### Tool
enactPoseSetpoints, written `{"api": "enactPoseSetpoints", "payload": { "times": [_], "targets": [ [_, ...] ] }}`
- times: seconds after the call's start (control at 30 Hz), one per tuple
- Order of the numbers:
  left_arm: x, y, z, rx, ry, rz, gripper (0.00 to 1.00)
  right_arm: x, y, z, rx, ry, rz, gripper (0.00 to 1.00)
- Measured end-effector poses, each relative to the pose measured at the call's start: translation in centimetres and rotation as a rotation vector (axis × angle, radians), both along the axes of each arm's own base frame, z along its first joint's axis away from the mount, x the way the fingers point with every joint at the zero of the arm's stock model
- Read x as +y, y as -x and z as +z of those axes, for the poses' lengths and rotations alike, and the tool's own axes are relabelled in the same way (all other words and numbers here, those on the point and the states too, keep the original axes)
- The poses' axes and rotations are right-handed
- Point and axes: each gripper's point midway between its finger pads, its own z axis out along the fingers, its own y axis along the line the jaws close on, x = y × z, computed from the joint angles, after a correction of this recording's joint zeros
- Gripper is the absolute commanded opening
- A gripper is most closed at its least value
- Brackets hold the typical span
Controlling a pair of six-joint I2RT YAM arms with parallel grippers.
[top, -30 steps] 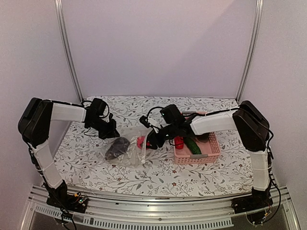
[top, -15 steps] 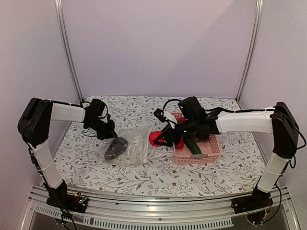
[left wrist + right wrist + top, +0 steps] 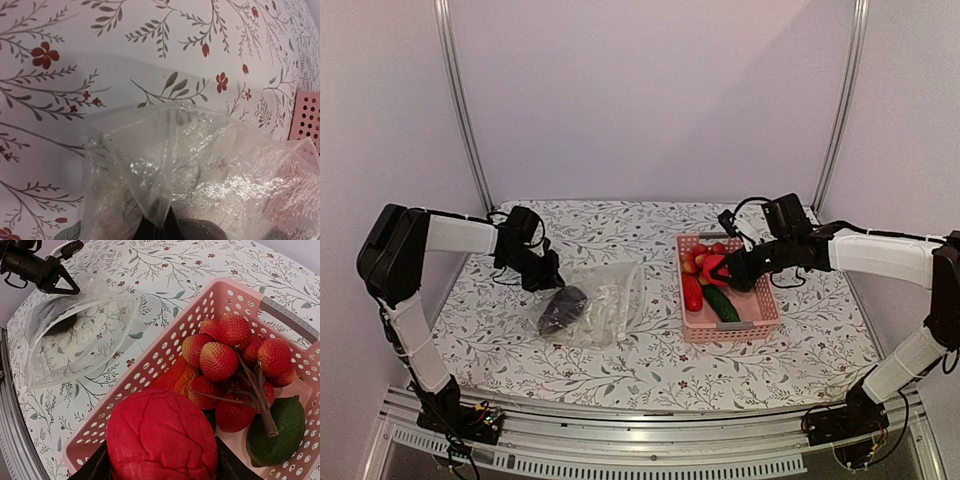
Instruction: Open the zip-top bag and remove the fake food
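Observation:
The zip-top bag (image 3: 600, 305) lies crumpled at the table's middle left, with the dark purple eggplant (image 3: 563, 308) inside. My left gripper (image 3: 542, 272) is shut on the bag's far-left corner; the left wrist view shows the fingertips (image 3: 155, 227) pinching the plastic (image 3: 210, 165). My right gripper (image 3: 725, 270) is shut on a red wrinkled piece (image 3: 162, 435) and holds it above the pink basket (image 3: 762, 322). In the basket lie a red berry cluster (image 3: 235, 352), a green avocado (image 3: 277, 432), a cucumber (image 3: 723, 304) and a red piece (image 3: 692, 293).
The pink basket's rim (image 3: 165, 367) stands right of the bag (image 3: 75, 335). The left gripper (image 3: 42, 270) shows at the bag's far side in the right wrist view. Metal frame posts stand at the table's back corners.
My right gripper has carried the red piece from the bag's mouth to the right, over the pink basket. The left gripper has kept its hold on the bag.

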Motion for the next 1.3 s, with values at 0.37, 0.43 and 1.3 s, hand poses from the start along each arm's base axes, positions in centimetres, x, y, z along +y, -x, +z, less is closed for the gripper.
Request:
{"api": "enactPoseSetpoints", "payload": {
  "times": [0.37,0.43,1.3],
  "targets": [
    [0.0,0.0,0.0,0.002,0.003,0.002,0.0,-1.7,0.8,-2.6,0.061,0.074,-0.031,0.63],
    [0.0,0.0,0.0,0.002,0.003,0.001,0.0,-1.6,1.0,-2.7,0.069,0.073,-0.025,0.73],
    [-0.1,0.1,0.0,0.005,0.008,-0.001,0.0,2.2,1.0,12.6,-0.313,-0.281,0.146,0.91]
  ]
}}
